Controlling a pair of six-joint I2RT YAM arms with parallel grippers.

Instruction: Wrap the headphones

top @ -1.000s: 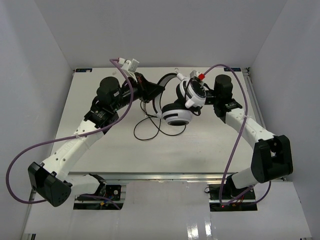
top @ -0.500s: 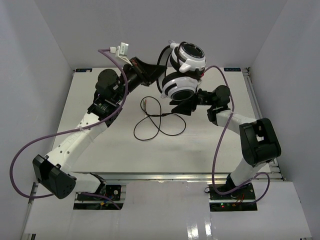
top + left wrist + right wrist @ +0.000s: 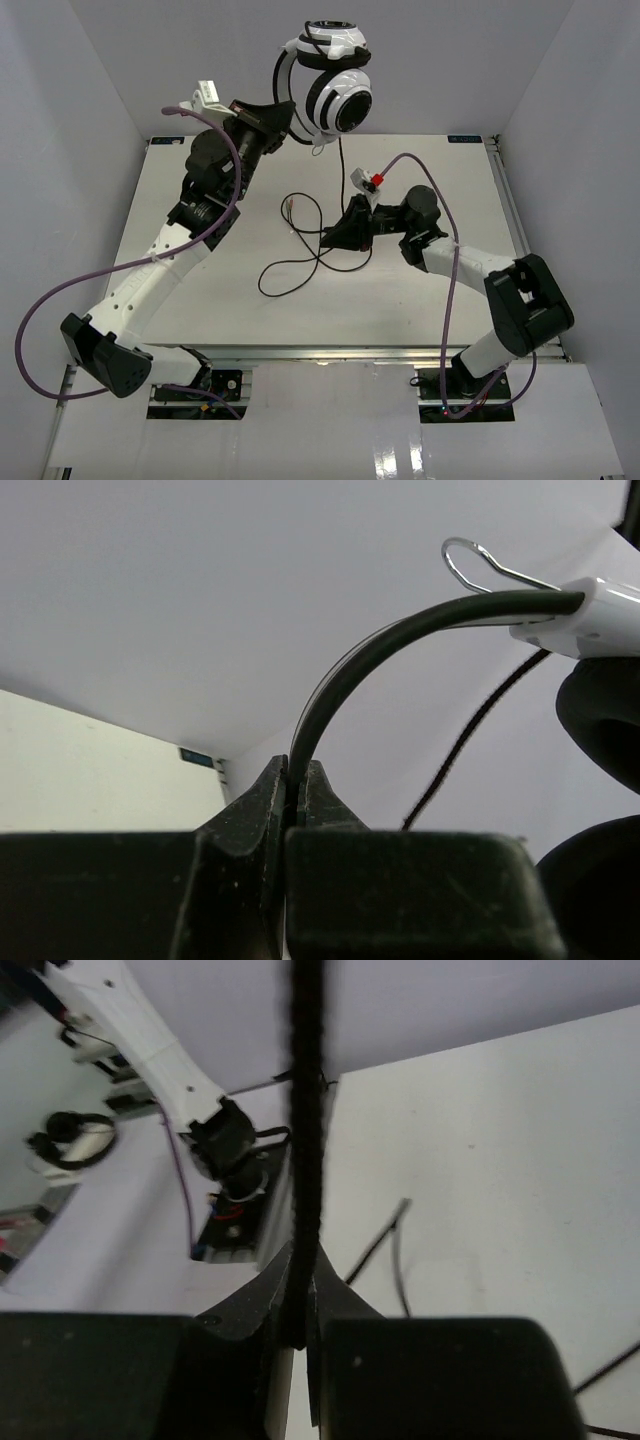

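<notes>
The headphones [image 3: 338,98], white with black pads, hang high above the back of the table. My left gripper [image 3: 288,118] is shut on their black headband [image 3: 340,680], which arcs up out of the jaws of the left gripper [image 3: 296,780]; an ear pad [image 3: 600,700] shows at the right. The thin black cable [image 3: 341,175] drops from the earcups to my right gripper [image 3: 335,234], which is well above the table and shut on the cable [image 3: 305,1110]. In the right wrist view the right gripper [image 3: 302,1300] has the cable rising straight from its jaws. The rest of the cable lies in loose loops [image 3: 300,262] on the table.
The white table [image 3: 200,300] is walled in by white panels on three sides. Thick purple robot cables [image 3: 60,300] [image 3: 455,290] trail from both arms. A small plug end [image 3: 290,204] of the cable lies left of the right gripper.
The left arm has lifted the headphones off the table, up and back. The right gripper dropped away from the earcups to the hanging cable and shut on it.
</notes>
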